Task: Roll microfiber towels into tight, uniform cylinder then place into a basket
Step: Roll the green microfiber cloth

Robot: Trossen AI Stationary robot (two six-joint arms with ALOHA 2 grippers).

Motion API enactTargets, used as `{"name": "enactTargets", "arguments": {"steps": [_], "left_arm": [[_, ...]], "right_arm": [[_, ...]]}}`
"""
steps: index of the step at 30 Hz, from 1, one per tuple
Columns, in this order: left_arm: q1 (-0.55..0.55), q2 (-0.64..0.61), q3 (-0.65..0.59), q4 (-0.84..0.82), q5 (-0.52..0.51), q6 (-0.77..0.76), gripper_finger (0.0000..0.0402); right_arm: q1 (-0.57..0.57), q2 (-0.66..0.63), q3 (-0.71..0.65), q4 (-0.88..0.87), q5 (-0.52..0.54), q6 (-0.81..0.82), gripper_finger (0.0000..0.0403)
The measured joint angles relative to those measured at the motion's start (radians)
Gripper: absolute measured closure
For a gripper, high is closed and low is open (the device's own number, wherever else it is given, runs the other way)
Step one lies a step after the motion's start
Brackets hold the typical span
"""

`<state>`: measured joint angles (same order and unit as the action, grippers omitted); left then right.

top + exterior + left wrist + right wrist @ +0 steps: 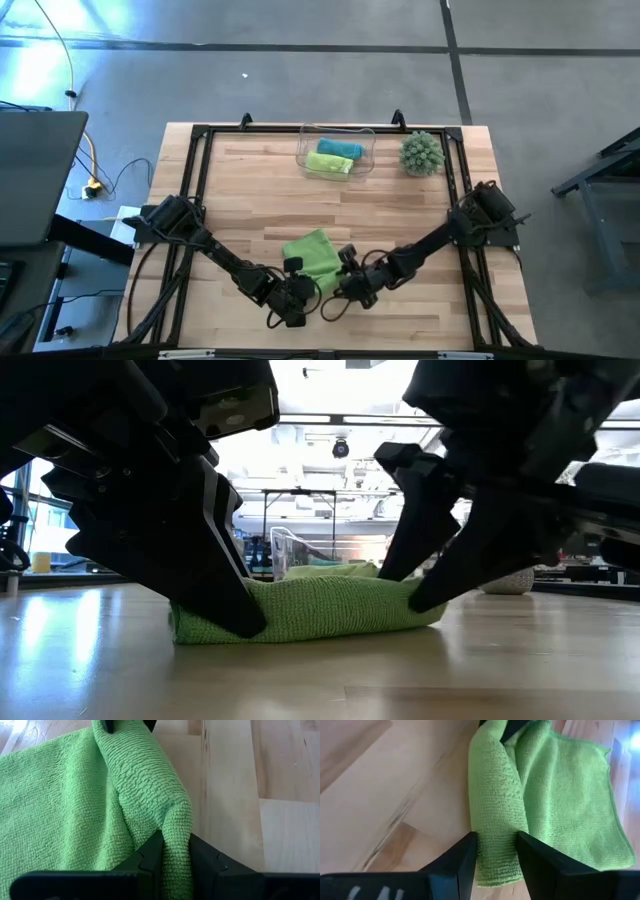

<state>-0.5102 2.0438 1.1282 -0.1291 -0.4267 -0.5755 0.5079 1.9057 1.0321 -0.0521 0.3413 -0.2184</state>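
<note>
Two grippers on one lime towel (312,258) near the table's (400,210) front edge in high view; teal + lime rolls sit in the clear basket (336,152) at the back. Low view: the left pinches one of the roll's ends, the right is still part open at the other. Left wrist: left gripper (176,865) clamped on the rolled edge. Right wrist: right gripper (496,857) part open astride the other end.

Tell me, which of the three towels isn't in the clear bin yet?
The lime green towel near the table's front edge, pinched by the left gripper, with the right about to close on it. The other lime one and the teal one sit in the basket.
</note>
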Motion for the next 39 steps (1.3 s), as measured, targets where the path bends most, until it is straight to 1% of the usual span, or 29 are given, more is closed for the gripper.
{"name": "enactTargets", "arguments": {"steps": [10,14,16,20,25,27,30,32,36,39], "left_arm": [[0.000,-0.009,0.004,-0.001,-0.012,0.002,0.0339],[-0.003,-0.012,0.027,-0.032,-0.020,0.002,0.0339],[-0.003,-0.016,0.053,-0.075,-0.002,0.002,0.0339],[-0.006,-0.019,0.119,-0.177,0.060,-0.015,0.0333],[-0.027,-0.027,0.229,-0.351,0.068,-0.020,0.0309],[-0.036,-0.027,0.279,-0.436,0.067,-0.020,0.0299],[-0.052,-0.030,0.346,-0.538,0.032,-0.025,0.0288],[-0.062,-0.030,0.370,-0.575,-0.005,-0.025,0.0284],[-0.070,-0.030,0.383,-0.563,-0.092,-0.043,0.0283],[-0.070,-0.028,0.382,-0.567,-0.157,-0.114,0.0282]], "right_arm": [[-0.045,0.024,0.003,0.004,-0.066,0.001,0.0268],[-0.060,0.035,0.005,0.000,-0.097,0.076,0.0269],[-0.074,0.035,0.005,-0.007,-0.134,0.124,0.0277],[-0.104,0.036,0.006,-0.015,-0.221,0.190,0.0313],[-0.138,0.037,0.006,-0.017,-0.336,0.240,0.0382],[-0.156,0.037,0.005,-0.019,-0.388,0.268,0.0393],[-0.190,0.038,0.005,-0.019,-0.477,0.353,0.0390],[-0.219,0.039,0.003,-0.019,-0.552,0.417,0.0391],[-0.271,0.041,0.002,-0.006,-0.664,0.549,0.0393],[-0.313,0.043,-0.001,0.001,-0.742,0.653,0.0392]]}}
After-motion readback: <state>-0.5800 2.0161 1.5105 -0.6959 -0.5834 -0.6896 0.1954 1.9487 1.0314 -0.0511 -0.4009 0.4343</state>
